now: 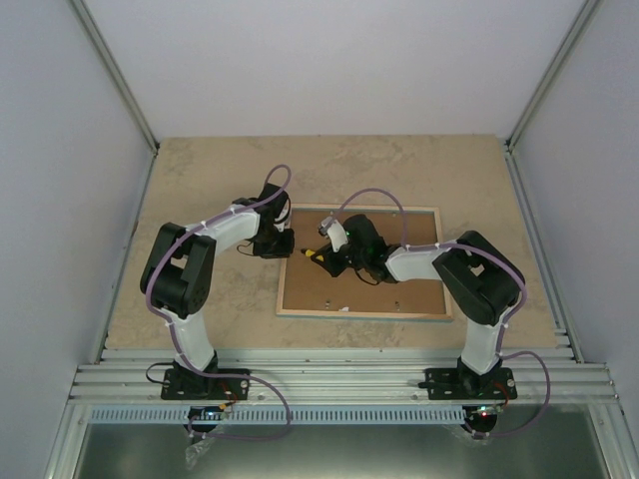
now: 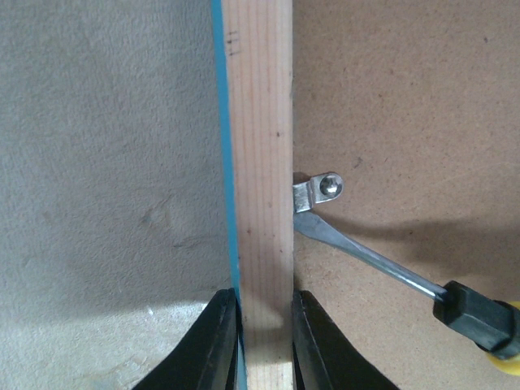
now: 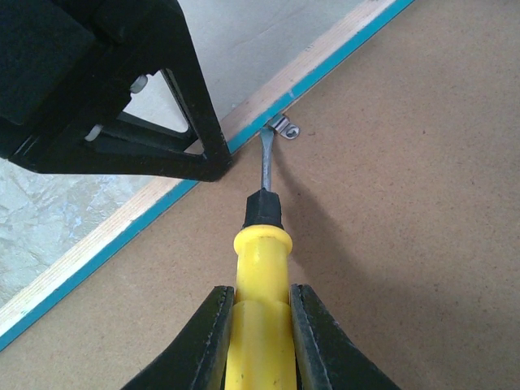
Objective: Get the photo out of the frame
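Note:
The frame point(image 1: 399, 289) lies face down on the table, brown fibreboard back up, with a light wood rim point(image 2: 258, 162) and turquoise edge. My left gripper point(image 2: 262, 337) is shut on the frame's left rim, one jaw on each side of it. My right gripper point(image 3: 260, 341) is shut on a yellow-handled screwdriver point(image 3: 262, 268). The screwdriver's flat blade point(image 2: 357, 252) touches a small metal retaining clip point(image 2: 317, 192) at the rim's inner edge; the clip also shows in the right wrist view point(image 3: 284, 127). The photo is hidden under the backing.
More small clips point(image 1: 344, 306) sit along the frame's near rim. The beige table point(image 1: 220, 160) is walled by white panels on three sides. Aluminium rails point(image 1: 339, 379) run along the near edge by the arm bases.

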### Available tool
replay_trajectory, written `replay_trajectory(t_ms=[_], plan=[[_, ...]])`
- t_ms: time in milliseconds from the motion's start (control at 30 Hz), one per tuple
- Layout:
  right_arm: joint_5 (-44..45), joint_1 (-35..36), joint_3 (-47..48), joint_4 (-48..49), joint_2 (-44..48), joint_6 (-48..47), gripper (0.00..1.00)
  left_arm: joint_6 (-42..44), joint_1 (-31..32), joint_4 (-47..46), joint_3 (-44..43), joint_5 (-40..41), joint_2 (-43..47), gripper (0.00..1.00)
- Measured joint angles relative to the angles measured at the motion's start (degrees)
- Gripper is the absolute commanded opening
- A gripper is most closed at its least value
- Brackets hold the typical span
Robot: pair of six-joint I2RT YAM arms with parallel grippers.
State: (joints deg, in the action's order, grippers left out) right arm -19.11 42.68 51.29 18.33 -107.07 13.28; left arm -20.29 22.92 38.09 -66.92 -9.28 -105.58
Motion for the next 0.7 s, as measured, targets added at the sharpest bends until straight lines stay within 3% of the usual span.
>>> replay_trajectory(t_ms=[700], plan=[[3.8,1.0,-2.1,5.6,-0.7,4.4,0.0,0.2,-0.2,-0.9,0.2,-0.2,0.0,0.0]])
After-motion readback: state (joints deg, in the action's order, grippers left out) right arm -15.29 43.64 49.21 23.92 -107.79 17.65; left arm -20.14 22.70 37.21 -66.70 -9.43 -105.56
